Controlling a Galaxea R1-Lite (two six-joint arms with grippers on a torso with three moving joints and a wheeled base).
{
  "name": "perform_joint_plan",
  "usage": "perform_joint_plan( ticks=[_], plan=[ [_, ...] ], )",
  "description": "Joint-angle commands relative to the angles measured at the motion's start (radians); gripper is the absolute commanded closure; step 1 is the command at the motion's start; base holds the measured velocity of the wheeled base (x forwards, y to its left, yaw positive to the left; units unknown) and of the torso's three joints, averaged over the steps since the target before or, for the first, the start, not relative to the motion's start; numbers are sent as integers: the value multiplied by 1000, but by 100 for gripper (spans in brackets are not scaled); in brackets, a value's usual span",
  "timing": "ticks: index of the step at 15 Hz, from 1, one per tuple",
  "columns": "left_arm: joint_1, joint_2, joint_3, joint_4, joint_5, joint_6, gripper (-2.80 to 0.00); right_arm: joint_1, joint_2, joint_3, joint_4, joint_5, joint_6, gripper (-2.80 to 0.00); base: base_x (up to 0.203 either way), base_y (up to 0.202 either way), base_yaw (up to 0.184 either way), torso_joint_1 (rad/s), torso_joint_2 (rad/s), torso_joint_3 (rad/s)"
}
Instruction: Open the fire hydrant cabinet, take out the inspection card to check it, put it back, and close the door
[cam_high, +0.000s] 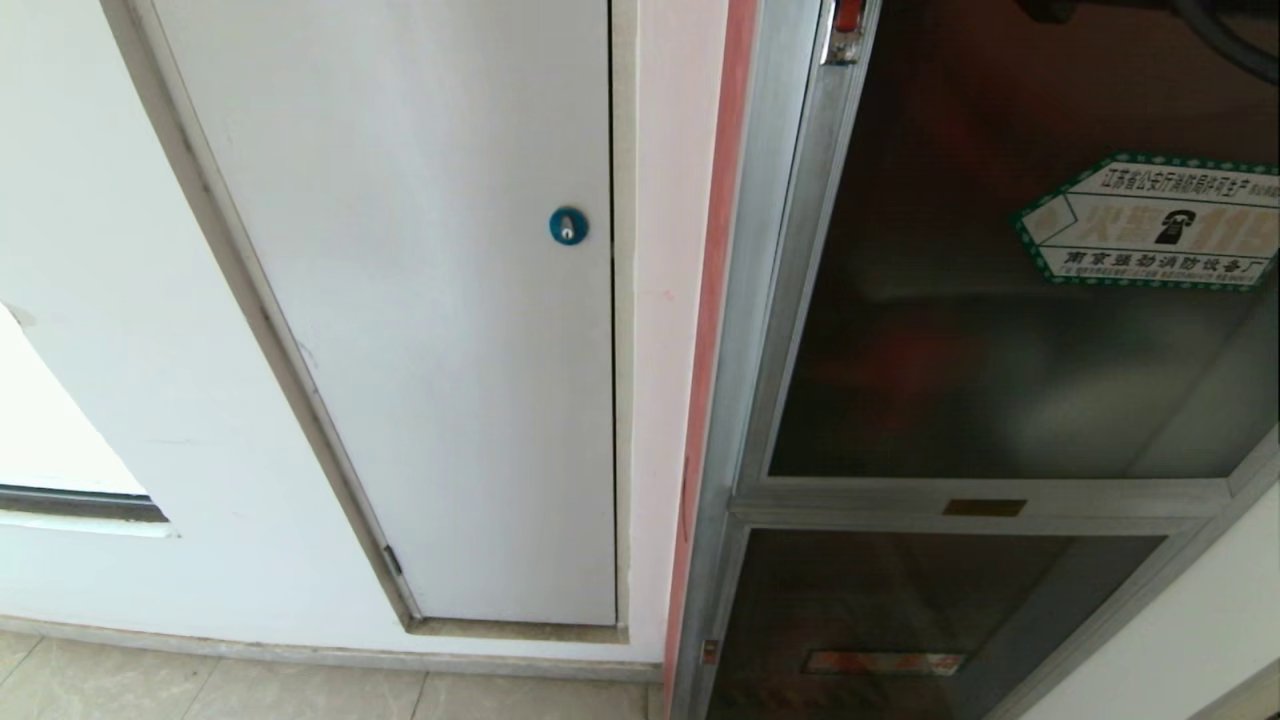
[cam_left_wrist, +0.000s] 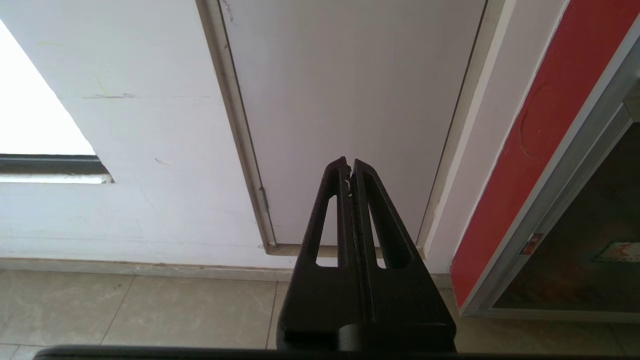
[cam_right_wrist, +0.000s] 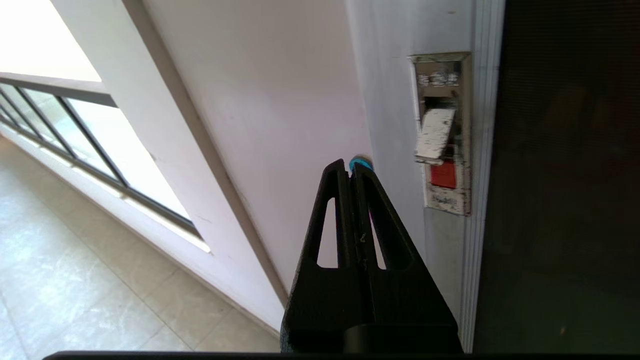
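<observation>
White wall holds the cabinet (cam_high: 760, 300); its door (cam_high: 1000, 330) is cut off rightward, contents murky. Right gripper (cam_right_wrist: 350, 172) and left gripper (cam_left_wrist: 349, 170) are both closed, empty.

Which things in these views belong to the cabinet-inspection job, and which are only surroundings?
Job:
- fire hydrant cabinet, silver frame
- door, dark glass, 119 sticker
- door latch
- right claw, shut, near the latch
- left claw, shut, parked low

Surroundings:
- white panel
- blue lock
- window
- tiled floor
</observation>
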Motion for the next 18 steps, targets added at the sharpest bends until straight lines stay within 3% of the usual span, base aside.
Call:
perform_joint_plan(
  ticks=[1, 5, 18],
  plan=[
    [0, 0, 14, 0, 0, 0, 0, -39, 10, 0, 0, 39, 30, 0, 0, 0, 0, 0, 0, 0],
    [0, 0, 14, 0, 0, 0, 0, -83, 34, 0, -5, 71, 48, 0, 0, 0, 0, 0, 0, 0],
    [0, 0, 14, 0, 0, 0, 0, -96, 71, -6, -86, 112, 48, 0, 0, 0, 0, 0, 0, 0]
  ],
)
